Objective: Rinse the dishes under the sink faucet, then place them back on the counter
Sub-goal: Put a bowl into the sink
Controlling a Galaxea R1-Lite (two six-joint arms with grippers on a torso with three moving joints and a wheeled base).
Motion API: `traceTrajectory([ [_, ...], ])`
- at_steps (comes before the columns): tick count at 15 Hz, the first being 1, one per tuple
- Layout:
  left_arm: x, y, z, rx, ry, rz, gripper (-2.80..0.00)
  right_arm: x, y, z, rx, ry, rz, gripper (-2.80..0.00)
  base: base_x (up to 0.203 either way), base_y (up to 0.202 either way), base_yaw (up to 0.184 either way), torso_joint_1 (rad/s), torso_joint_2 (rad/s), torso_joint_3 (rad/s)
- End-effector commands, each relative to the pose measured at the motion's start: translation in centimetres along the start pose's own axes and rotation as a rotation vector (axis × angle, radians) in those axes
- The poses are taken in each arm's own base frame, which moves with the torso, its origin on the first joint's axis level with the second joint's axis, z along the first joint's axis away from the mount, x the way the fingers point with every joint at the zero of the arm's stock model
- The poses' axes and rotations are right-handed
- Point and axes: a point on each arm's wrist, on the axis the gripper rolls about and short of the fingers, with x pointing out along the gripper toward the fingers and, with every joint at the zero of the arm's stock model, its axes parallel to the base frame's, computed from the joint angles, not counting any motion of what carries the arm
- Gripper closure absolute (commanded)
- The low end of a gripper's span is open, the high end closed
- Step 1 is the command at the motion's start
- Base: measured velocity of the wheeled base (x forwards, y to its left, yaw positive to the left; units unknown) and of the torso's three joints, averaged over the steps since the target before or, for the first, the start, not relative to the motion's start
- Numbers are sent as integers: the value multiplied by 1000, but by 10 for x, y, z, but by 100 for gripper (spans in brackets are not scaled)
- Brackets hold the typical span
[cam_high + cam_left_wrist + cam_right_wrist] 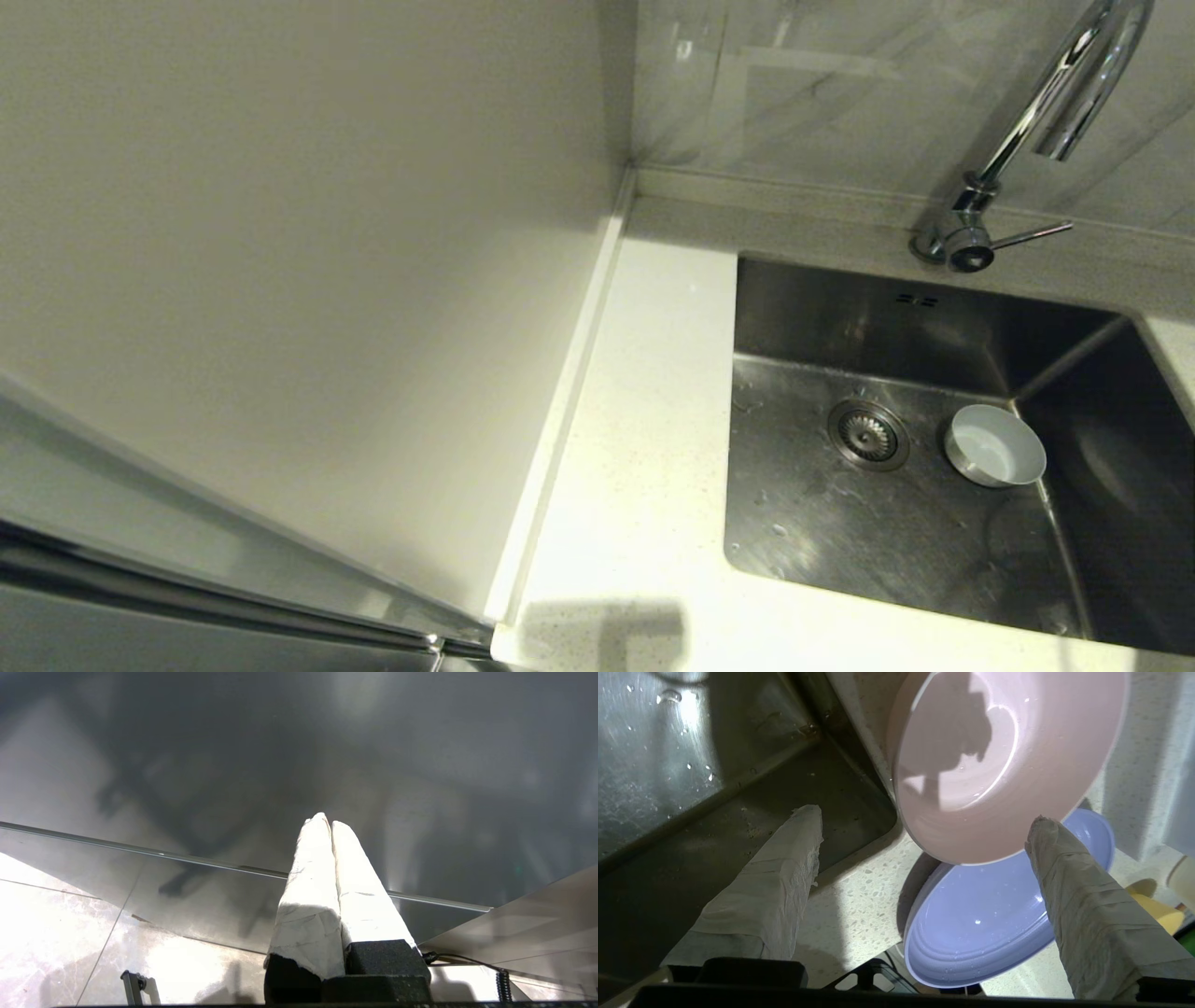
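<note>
Filling the left half of the head view is a plain pale wall panel [280, 243], and beside it the white speckled bench [644, 392] runs along its low raised edge strip [560, 401]. Set into the bench is the stainless steel sink [840, 523], its round drain strainer [868, 434] near the middle of the floor. A small pale blue-grey bowl [995, 446] sits upright in the sink just beside the strainer, toward the back right corner. Behind the sink's back edge stands the chrome gooseneck faucet [1046, 103], its thin lever [1032, 235] pointing right.

On the bench by the sink's corner lies the lilac plate [994, 924], with the pale pink bowl [1004, 760] tilted above it. The right gripper [924, 821] hangs there, fingers [780, 877] released and spread wide, one over the sink and the other over the plate. The left gripper [325, 822] is parked facing a dark glossy surface, fingers clenched together on nothing.
</note>
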Motion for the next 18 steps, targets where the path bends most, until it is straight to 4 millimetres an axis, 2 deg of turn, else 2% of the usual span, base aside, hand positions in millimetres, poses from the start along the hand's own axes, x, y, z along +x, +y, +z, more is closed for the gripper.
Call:
traceTrajectory([
  [1,0,0,-1,0,3,0,0,10,-1,2,-1,30,1,-280,0,0,0,0,0,0],
  [7,0,0,-1,0,3,1,0,32,-2,7,-9,20,3,-280,0,0,0,0,0,0],
  [12,0,0,-1,0,3,-1,0,38,-4,10,-12,28,3,-280,0,0,0,0,0,0],
  [13,0,0,-1,0,3,0,0,38,-4,10,-12,27,3,0,0,0,0,0,0,0],
  [18,0,0,-1,0,3,-1,0,41,-3,10,-15,16,4,0,0,0,0,0,0,0],
])
